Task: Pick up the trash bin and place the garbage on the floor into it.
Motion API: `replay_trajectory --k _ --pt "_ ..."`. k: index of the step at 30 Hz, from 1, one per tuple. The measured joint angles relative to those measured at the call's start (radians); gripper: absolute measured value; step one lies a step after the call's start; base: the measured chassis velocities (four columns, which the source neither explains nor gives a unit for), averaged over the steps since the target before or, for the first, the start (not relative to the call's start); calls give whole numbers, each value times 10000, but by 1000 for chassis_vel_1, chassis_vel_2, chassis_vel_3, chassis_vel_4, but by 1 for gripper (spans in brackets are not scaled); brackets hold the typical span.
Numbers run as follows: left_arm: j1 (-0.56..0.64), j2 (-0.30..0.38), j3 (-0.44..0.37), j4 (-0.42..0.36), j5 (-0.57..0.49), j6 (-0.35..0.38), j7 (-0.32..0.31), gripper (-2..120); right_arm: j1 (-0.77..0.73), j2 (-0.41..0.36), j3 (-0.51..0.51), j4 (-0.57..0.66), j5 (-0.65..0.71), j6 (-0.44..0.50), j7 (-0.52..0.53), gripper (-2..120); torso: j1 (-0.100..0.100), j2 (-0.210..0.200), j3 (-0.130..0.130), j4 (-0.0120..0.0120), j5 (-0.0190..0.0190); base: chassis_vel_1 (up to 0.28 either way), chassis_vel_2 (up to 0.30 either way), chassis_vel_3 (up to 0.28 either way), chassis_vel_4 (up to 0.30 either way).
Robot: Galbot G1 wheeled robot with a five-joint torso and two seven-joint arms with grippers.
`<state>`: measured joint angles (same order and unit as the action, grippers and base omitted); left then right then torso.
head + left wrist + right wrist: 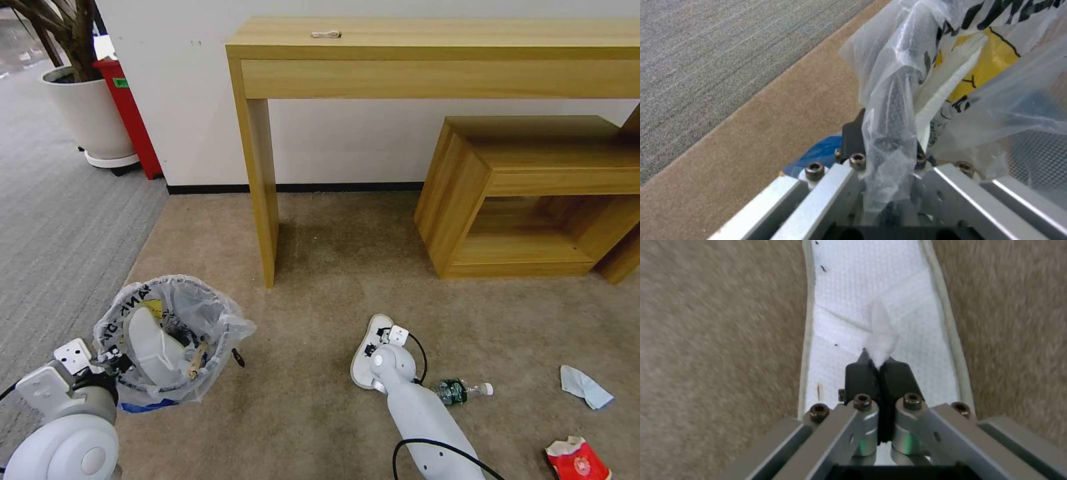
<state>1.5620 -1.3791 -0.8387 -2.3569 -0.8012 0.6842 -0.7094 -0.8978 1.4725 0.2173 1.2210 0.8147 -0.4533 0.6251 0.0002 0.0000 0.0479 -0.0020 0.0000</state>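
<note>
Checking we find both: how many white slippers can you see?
2. One slipper stands in the trash bin held by the left gripper; the other slipper lies on the carpet, pinched by the right gripper.

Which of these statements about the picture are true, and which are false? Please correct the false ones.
1. The right gripper is shut on the white slipper. True.
2. The left gripper holds the trash bin by its rim and bag. True.
3. The trash bin is empty. False: a second white slipper and a wooden stick already lie inside.
4. The plastic bottle is in the bin. False: it lies on the floor.
5. The pale-blue tissue lies on the wooden desk. False: it lies on the floor.
</note>
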Motion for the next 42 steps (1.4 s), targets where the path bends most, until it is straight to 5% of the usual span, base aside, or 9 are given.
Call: replay_trajectory --k 7,14,18,32,42 --pt "183 58 206 -127 -76 45 -1 0 -665 -698 -555 1840 -587 2025 -2397 0 0 0 -1 -1 0 0 0 0 0" --pt "395 79 694 -233 -450 184 -96 0 -1060 -1621 -1487 4047 -689 4931 -7170 0 0 0 -1 0 0 0 0 0 0" --pt "444 84 822 -188 -575 216 -158 0 -975 -1794 -1812 4655 -159 5761 -8741 0 -1 0 -1 0 0 0 0 0 0" --pt "418 -37 1235 24 -526 244 -168 0 -761 -1892 -2659 5557 1483 6840 -12431 0 -1 0 -1 0 0 0 0 0 0" --pt "659 -237 1807 -800 -1020 412 -293 0 -752 -1835 -2949 4226 303 7265 -14185 0 0 0 -1 0 1 0 0 0 0"
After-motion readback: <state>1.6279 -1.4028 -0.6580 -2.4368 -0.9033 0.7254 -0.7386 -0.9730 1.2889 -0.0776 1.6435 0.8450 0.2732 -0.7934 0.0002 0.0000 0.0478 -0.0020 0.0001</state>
